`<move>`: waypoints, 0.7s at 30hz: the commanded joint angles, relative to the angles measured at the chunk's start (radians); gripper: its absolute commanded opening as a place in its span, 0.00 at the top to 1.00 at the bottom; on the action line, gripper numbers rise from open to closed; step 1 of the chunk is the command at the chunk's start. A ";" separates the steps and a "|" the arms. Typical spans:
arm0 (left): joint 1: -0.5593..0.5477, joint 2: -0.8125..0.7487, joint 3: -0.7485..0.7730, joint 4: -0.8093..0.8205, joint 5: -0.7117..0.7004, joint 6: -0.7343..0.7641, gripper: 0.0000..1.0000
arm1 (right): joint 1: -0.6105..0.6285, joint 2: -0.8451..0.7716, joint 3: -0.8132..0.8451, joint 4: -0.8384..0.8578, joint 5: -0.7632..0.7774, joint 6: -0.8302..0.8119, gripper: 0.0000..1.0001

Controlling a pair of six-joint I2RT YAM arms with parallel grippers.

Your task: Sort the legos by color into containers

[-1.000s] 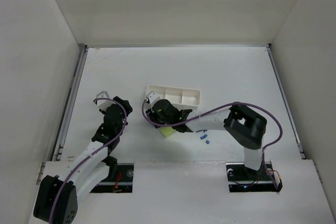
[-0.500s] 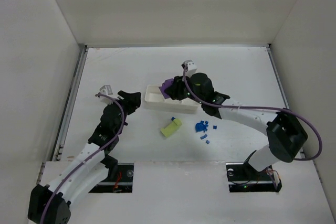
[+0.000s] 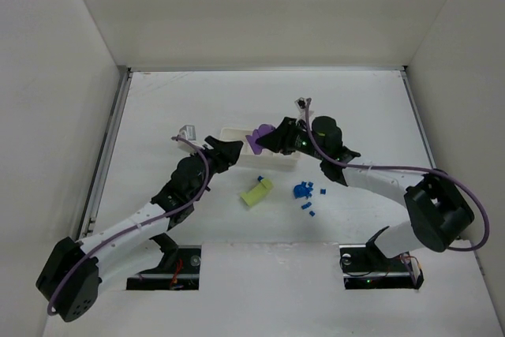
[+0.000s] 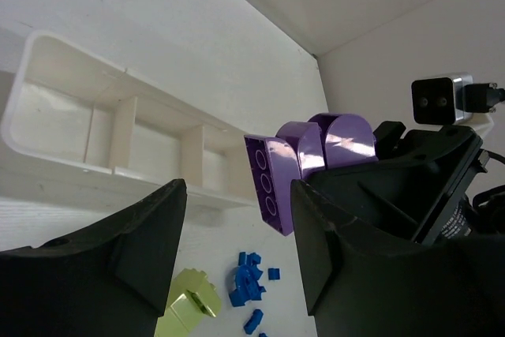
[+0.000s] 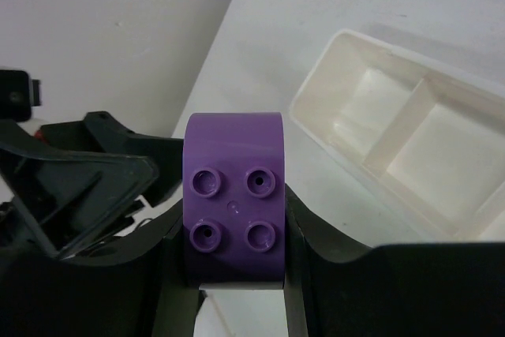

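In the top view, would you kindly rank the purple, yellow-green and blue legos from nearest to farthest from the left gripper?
From the left gripper:
1. Purple lego, just to its right, in the right gripper.
2. Yellow-green lego, lying on the table, closer to the near edge.
3. Blue legos, farther right.

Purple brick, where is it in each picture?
Top view: the purple brick is in the middle, held by the right gripper.
Left wrist view: just right of the middle.
Right wrist view: at the centre, with its studs facing the camera.
Shared landmark: the white tray.
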 commanded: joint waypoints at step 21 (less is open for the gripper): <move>-0.023 0.269 0.020 0.487 0.004 -0.108 0.52 | -0.077 0.209 -0.060 0.631 -0.275 0.497 0.80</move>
